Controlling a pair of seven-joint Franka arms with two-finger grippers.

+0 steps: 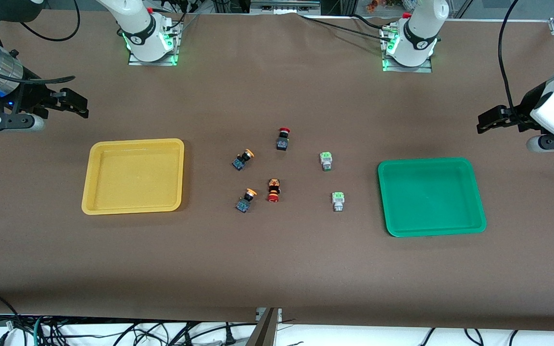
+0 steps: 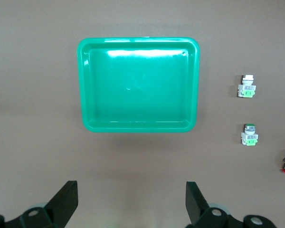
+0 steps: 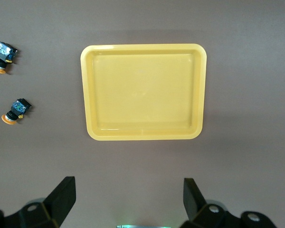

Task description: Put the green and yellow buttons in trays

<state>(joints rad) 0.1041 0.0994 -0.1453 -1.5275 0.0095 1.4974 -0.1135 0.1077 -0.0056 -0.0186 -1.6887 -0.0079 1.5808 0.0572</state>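
Two yellow-capped buttons (image 1: 243,159) (image 1: 245,200) and two green-capped buttons (image 1: 326,161) (image 1: 338,201) lie on the brown table between the trays. The empty yellow tray (image 1: 135,142) is toward the right arm's end, the empty green tray (image 1: 423,161) toward the left arm's end. My left gripper (image 1: 486,120) is open and empty over bare table by the green tray (image 2: 137,40); its wrist view shows both green buttons (image 2: 247,86) (image 2: 250,134). My right gripper (image 1: 77,103) is open and empty over bare table by the yellow tray (image 3: 142,47); its wrist view shows both yellow buttons (image 3: 3,56) (image 3: 16,110).
A red-capped black button (image 1: 283,138) and a red-capped orange-black button (image 1: 273,190) lie among the four buttons in the middle. The arm bases stand at the table's edge farthest from the front camera. Cables hang below the table's near edge.
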